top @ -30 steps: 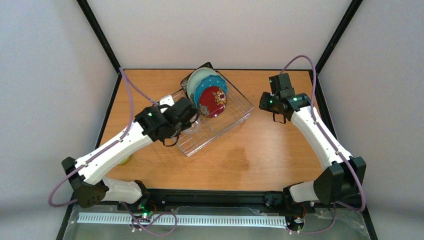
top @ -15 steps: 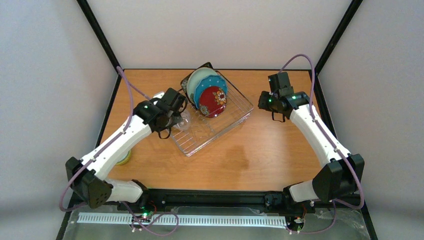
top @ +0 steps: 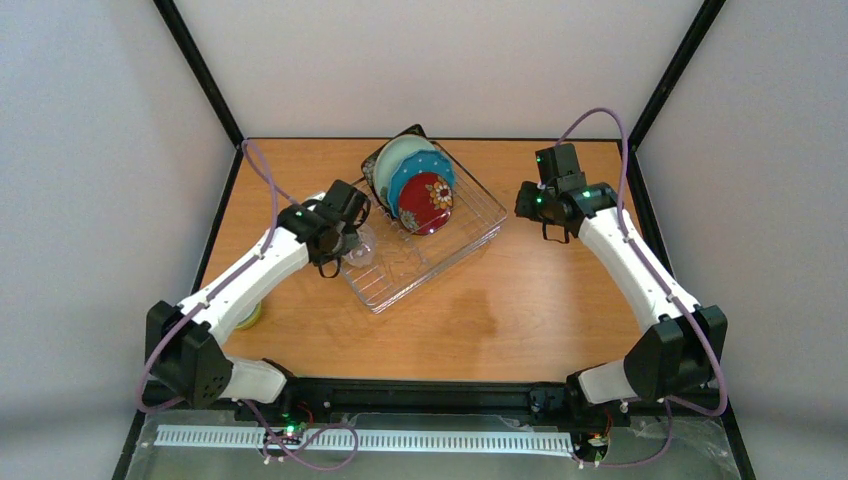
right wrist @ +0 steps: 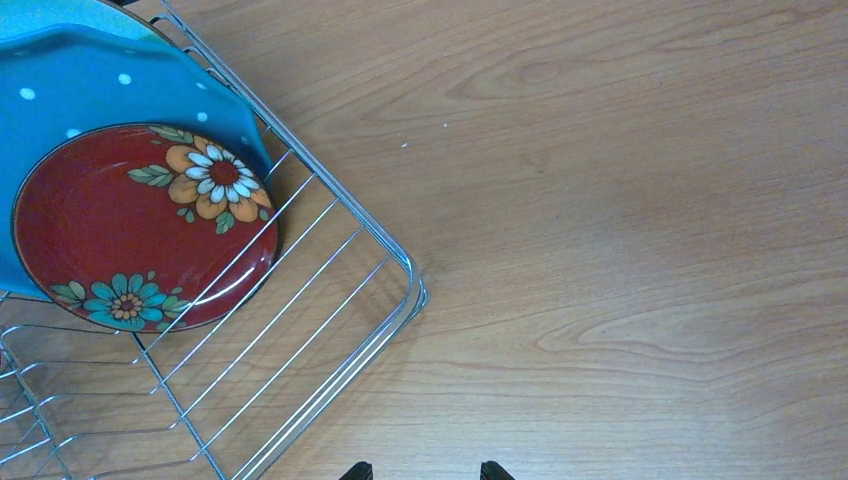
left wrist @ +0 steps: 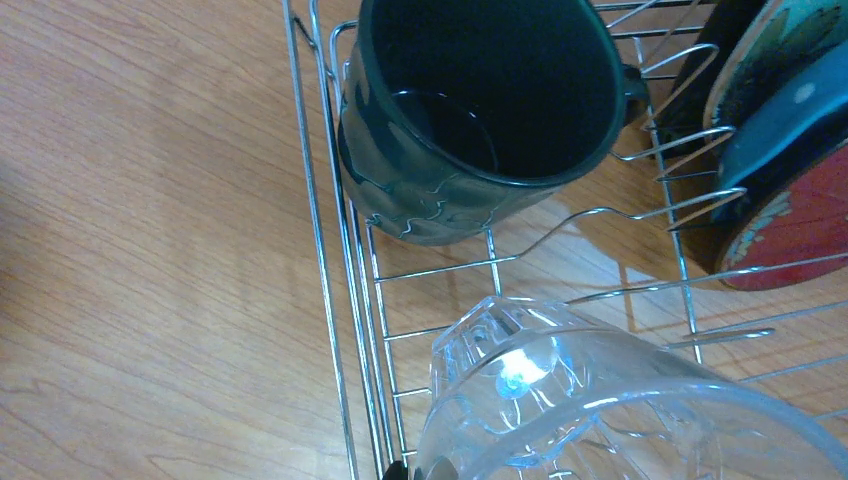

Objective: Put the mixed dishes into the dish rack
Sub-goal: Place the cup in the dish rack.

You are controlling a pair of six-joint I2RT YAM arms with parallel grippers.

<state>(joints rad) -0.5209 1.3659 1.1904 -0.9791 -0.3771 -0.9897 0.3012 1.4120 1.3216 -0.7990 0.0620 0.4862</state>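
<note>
inside the dish rack point(top: 452, 252): plates point(top: 420, 188), dark green mug point(left wrist: 480, 110); left tool point(top: 348, 232) clamps clear glass cup point(left wrist: 600, 400), right tool point(right wrist: 422, 470) apart; yellow-green bowl point(top: 250, 318) not yet racked.

No text, label, brand or number can be read on the dish rack point(top: 440, 256) or anything else.

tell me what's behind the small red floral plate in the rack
Behind the small red floral plate stands the blue dotted plate, then the pale mint plate, then the black square floral plate. Each covers most of the next; their lower parts are hidden.
</note>
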